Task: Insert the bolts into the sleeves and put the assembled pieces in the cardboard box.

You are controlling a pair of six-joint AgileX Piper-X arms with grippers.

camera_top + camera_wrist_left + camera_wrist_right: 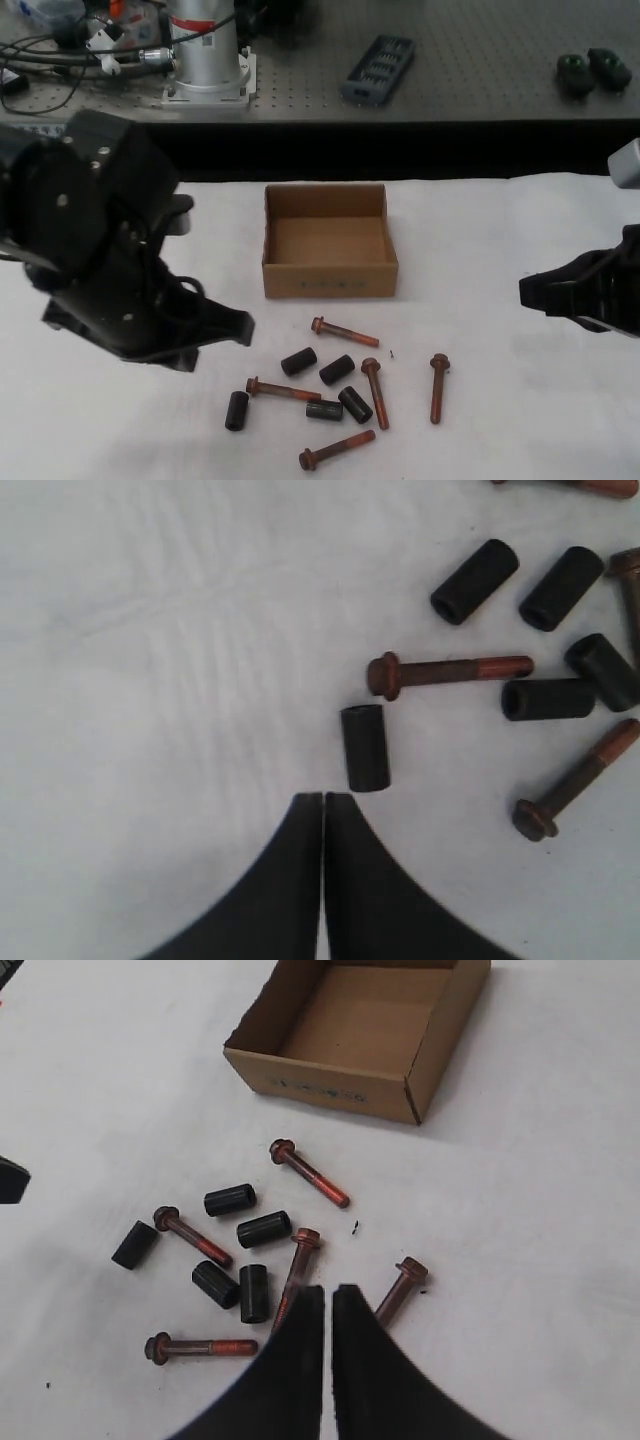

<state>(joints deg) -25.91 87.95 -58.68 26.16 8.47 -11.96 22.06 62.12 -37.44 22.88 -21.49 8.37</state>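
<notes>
Currently no bolt is in any sleeve, and the cardboard box (325, 282) stands open with nothing in it. I judge the task to be at its very first step: picking one sleeve and one bolt.

Layout, high view: five bolts (344, 331) and five sleeves (336, 369) lie loose on the white cloth (500, 420), scattered at 6 o'clock from the box. The lone sleeve (365, 747) sits at the pile's 8 o'clock edge. One bolt head lies just beside it at its 1 o'clock, but I cannot tell whether they touch. The outlying bolt (437, 387) lies apart at the pile's 3 o'clock.

Tools:
- The left gripper (323, 798) has its fingers pressed together and holds nothing. It hangs above the cloth, near the lone sleeve.
- The right gripper (328, 1290) has its fingers closed to a thin slit and is also empty. It hangs over the pile's 3 o'clock side, well apart from the box.

Next move, as I judge it:
- The left fingers must spread and come down across the lone sleeve's barrel, leaving its bore free.
- The right fingers must spread and take a bolt near the head; the outlying bolt looks easiest.
- Shank and bore then need to be lined up on one axis.

Risk: a round sleeve may roll when touched.
</notes>
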